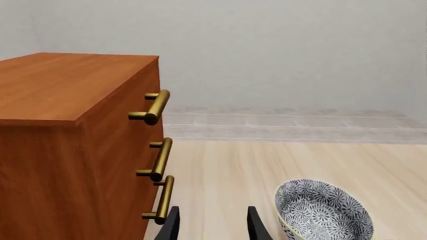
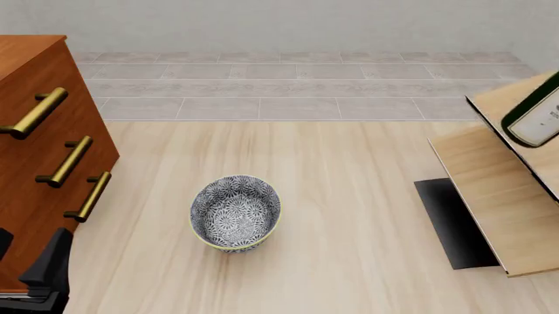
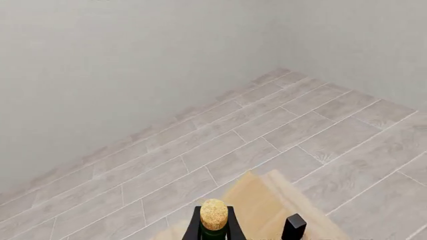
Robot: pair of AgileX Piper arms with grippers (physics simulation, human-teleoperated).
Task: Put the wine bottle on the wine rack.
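The dark green wine bottle (image 2: 535,119) shows only its base and white label at the right edge of the front view, held slanted in the air over the pale-wood wine rack (image 2: 489,196). In the right wrist view its tan cork (image 3: 213,214) and neck stand between my right gripper's (image 3: 243,229) fingers, touching both; the jaws are closed on the neck, above the rack's panel (image 3: 267,200). My left gripper (image 1: 212,227) is open and empty, low at the front left (image 2: 26,258) beside the cabinet.
A reddish-brown drawer cabinet (image 2: 35,131) with brass handles (image 1: 157,106) stands at the left. A patterned bowl (image 2: 235,212) sits on the table's middle, near the left gripper (image 1: 323,210). The rack's black base (image 2: 450,222) lies at the right.
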